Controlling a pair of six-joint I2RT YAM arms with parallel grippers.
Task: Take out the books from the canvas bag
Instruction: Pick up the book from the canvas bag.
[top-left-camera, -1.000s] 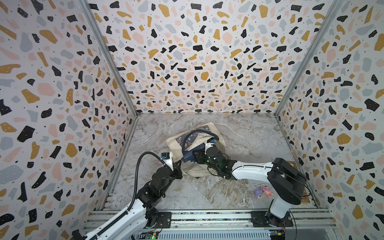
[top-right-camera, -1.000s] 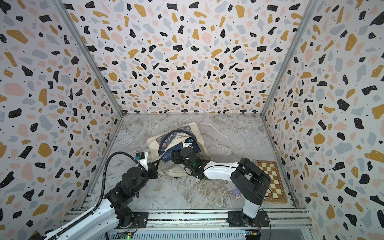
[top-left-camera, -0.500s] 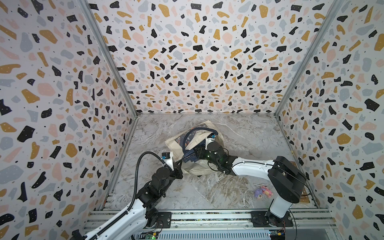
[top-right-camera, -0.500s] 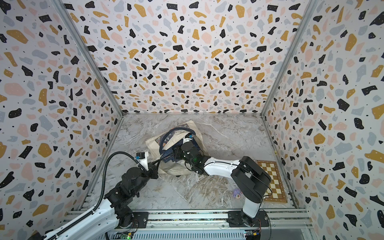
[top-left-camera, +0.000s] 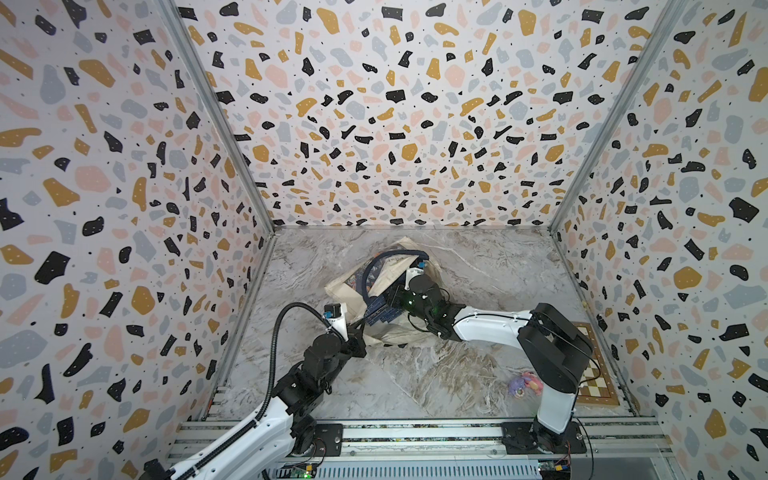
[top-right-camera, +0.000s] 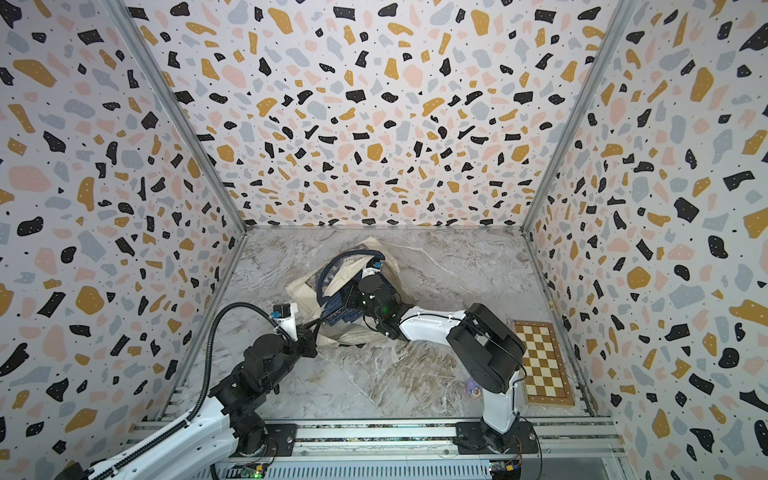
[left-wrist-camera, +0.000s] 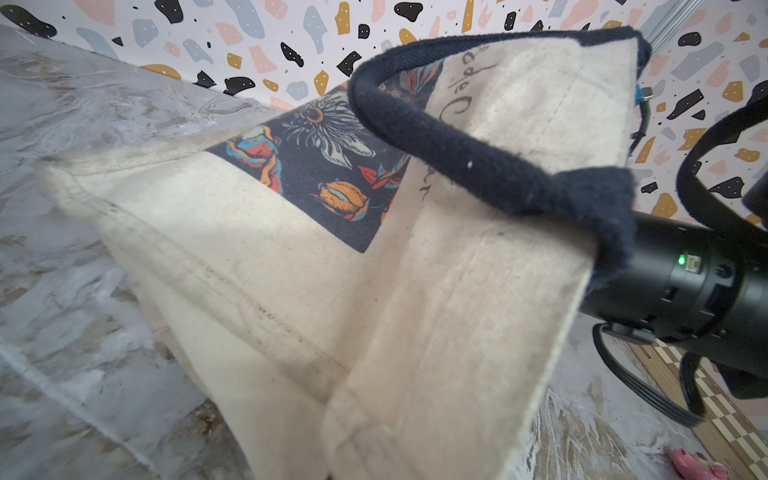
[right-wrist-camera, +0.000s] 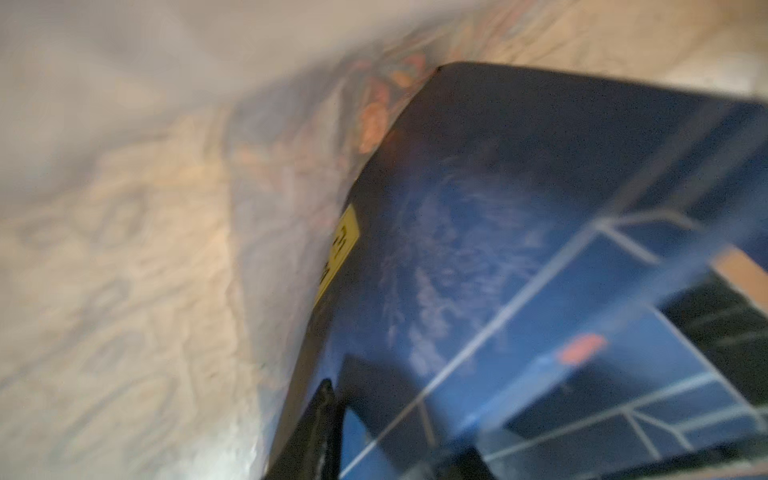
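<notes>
right gripper (top-left-camera: 395, 297): pushing farther into canvas bag (top-left-camera: 349, 291) over the books (top-left-camera: 380, 313), edging toward the back wall (top-left-camera: 415, 124) | navy handle (top-left-camera: 371, 270): rising slightly, arching higher

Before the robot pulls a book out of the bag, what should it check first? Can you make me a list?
1. Bag held steady: ok. The left gripper is shut on the near edge of the canvas bag.
2. Reach into the bag: ok. The right gripper is in the bag's mouth.
3. Book found: ok. A navy book with a yellow label fills the right wrist view.
4. Grip on that book: cannot tell. The picture is blurred.
5. Landing spot: ok. Bare table lies in front of the bag.
</notes>
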